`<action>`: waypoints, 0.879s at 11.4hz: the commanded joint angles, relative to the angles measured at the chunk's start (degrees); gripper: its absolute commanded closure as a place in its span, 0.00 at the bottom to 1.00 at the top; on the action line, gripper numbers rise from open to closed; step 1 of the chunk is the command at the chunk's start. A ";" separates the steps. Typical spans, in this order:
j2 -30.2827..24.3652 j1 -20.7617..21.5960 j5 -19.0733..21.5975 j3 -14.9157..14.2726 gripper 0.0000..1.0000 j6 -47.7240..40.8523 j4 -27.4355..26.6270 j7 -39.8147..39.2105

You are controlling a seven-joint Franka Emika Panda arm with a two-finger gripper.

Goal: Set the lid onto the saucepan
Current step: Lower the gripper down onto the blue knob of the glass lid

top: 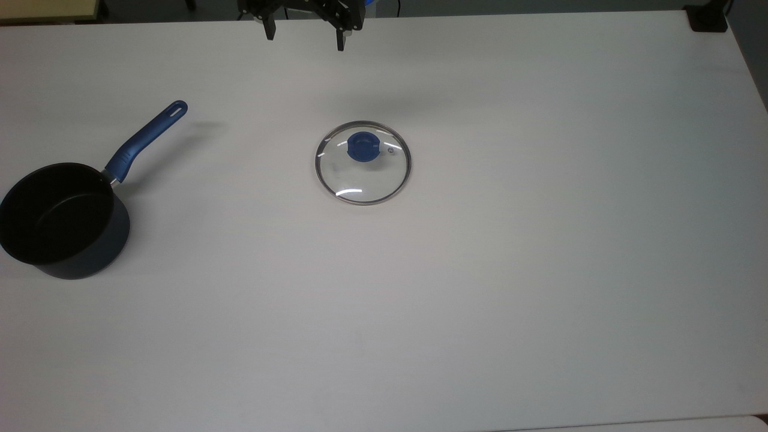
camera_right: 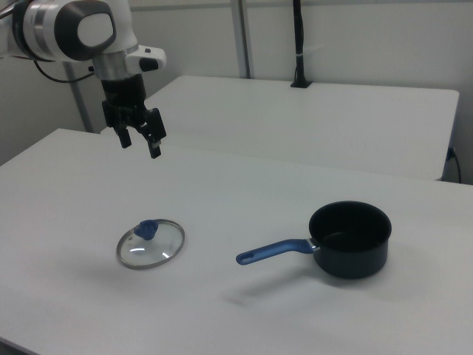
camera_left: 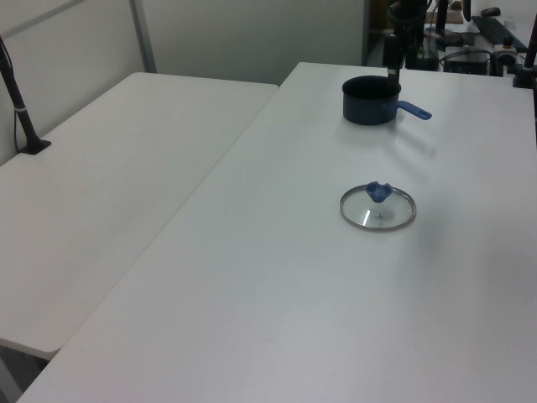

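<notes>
Lid (top: 363,163) and saucepan (top: 60,221) sit well apart on the white bench (top: 540,270), with the job of joining them not yet begun. The glass lid lies flat near the middle of the bench, its blue knob (top: 363,146) facing up and a small vent hole just beside it. The dark saucepan stands upright and uncovered toward the top view's left, its long blue handle (top: 147,139) angled away from the pot toward the top view's upper edge. The robot's claw (camera_right: 139,140) hangs in the air above the bench, short of the lid and touching nothing; its two fingers (camera_right: 156,146) are spread wide and it carries no load. In the right view the claw hovers up and to the left of the lid, while the saucepan rests far off toward the right view's right. Judged from this layout, the work stands at its opening step, the approach to the lid. The next move appears to call for bringing the spread claw over the knob, lowering it until the fingers straddle the knob, and closing on it. The knob looks small and rounded, so a centred, level descent seems needed for a firm hold.
</notes>
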 commanded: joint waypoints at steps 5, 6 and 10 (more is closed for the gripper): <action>-0.40 0.37 0.88 -0.60 0.00 -1.58 0.64 -1.39; -0.23 0.37 0.96 -0.51 0.00 -1.58 0.55 -1.82; 2.15 1.34 1.58 0.19 0.00 4.54 -6.72 -7.01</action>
